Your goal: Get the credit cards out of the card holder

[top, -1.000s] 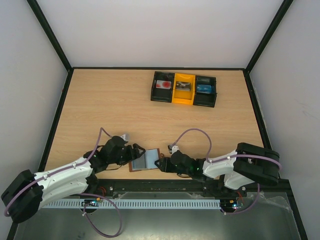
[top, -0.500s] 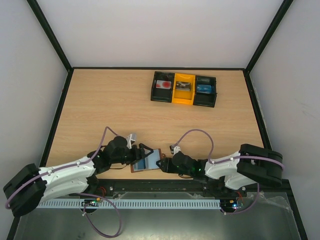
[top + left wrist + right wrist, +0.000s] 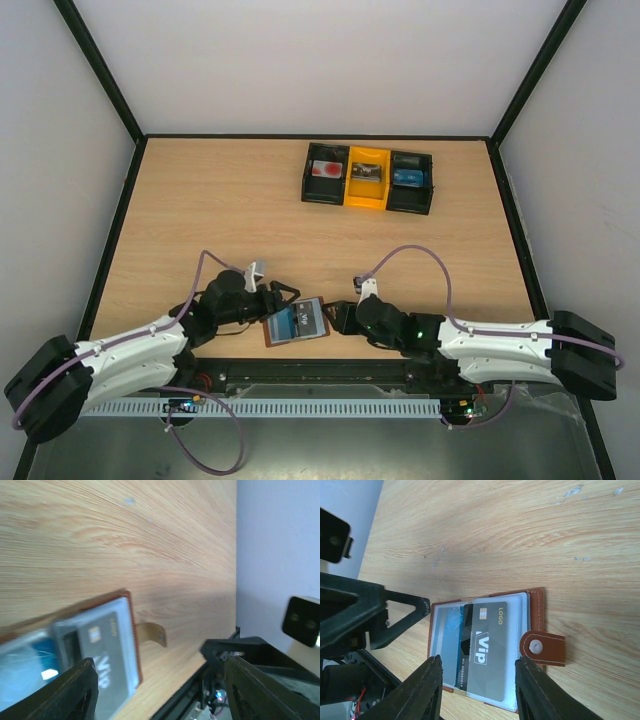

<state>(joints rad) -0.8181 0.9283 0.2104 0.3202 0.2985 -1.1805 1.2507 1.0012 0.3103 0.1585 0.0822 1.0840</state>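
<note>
The brown card holder [image 3: 536, 607] lies open on the worktop [image 3: 200, 200] near its front edge, between the two arms. A grey VIP card [image 3: 487, 647] and a blue card [image 3: 451, 645] sit in its clear sleeves. The left end effector [image 3: 280, 303] is released, fingers wide apart at the holder's left edge. The right end effector [image 3: 479, 660] is also parted, above the holder's right edge without pinching it.

Around the card holder [image 3: 296, 322]
It lies open on the tabletop [image 3: 200, 210], a card [image 3: 482, 650] in it; left claw [image 3: 280, 303] just left of it, right claw [image 3: 338, 316] just right, tray [image 3: 368, 178] well behind it.
</note>
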